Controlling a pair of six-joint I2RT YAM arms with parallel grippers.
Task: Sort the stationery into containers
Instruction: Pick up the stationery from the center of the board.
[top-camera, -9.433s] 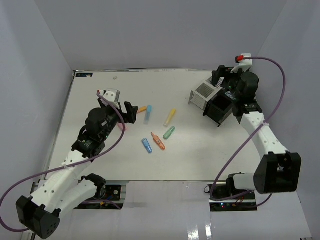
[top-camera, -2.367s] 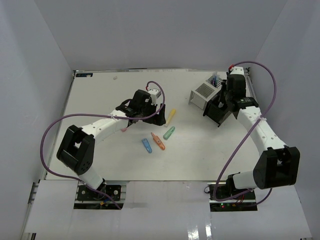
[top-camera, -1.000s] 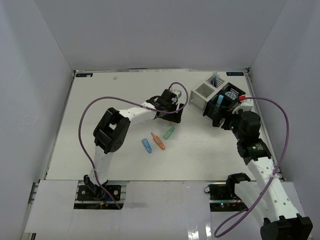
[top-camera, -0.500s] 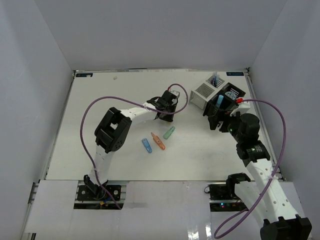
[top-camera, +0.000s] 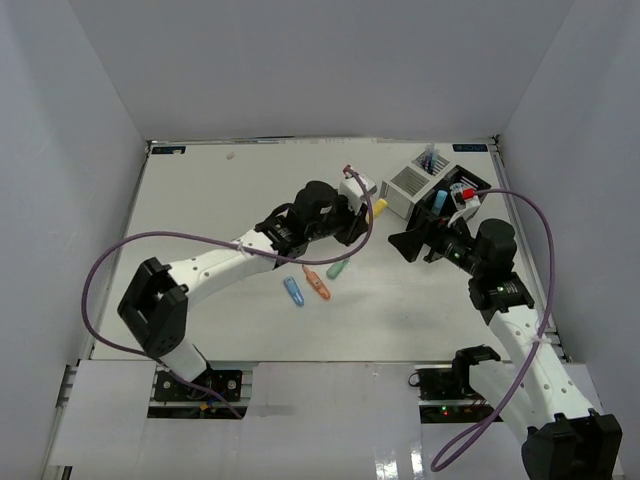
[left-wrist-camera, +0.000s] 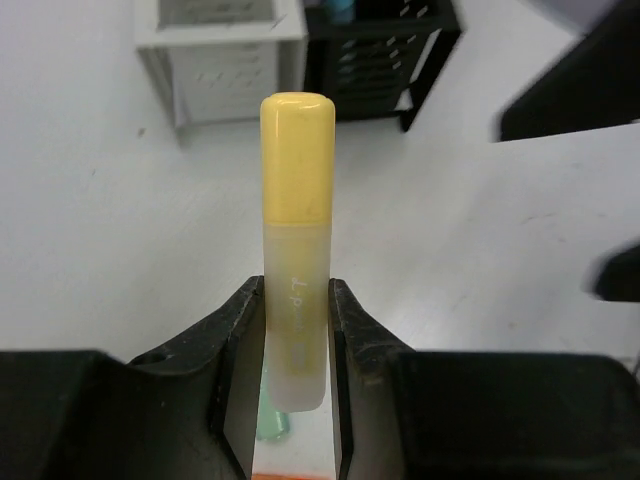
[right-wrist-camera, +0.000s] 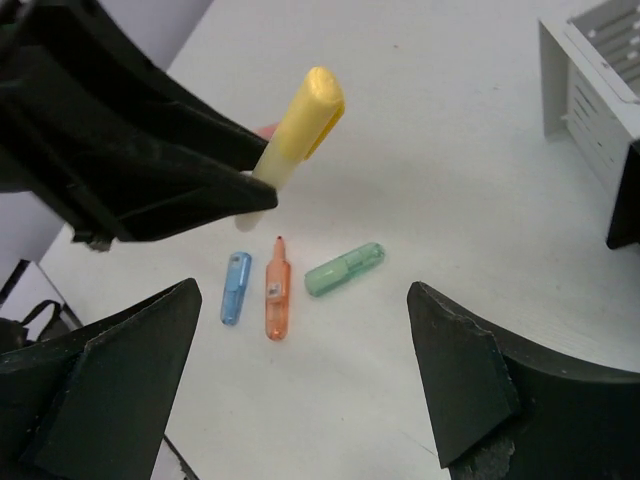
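- Left gripper (left-wrist-camera: 297, 330) pinches the yellow marker (left-wrist-camera: 297, 200) by one end; it may pivot or slip out.
- Right gripper (right-wrist-camera: 300, 375), wide and empty, sits just right of it; the arms could collide.

**Three camera positions around one white tabletop (top-camera: 200, 220).**
The top view looks steeply down from high behind the near edge and takes in the whole surface. The left wrist view sits close behind a yellow-capped translucent marker (left-wrist-camera: 296, 250) and faces the white slatted box (left-wrist-camera: 220, 60) and the black slatted box (left-wrist-camera: 380, 50). The right wrist view faces back across the tabletop. All three views share that marker.
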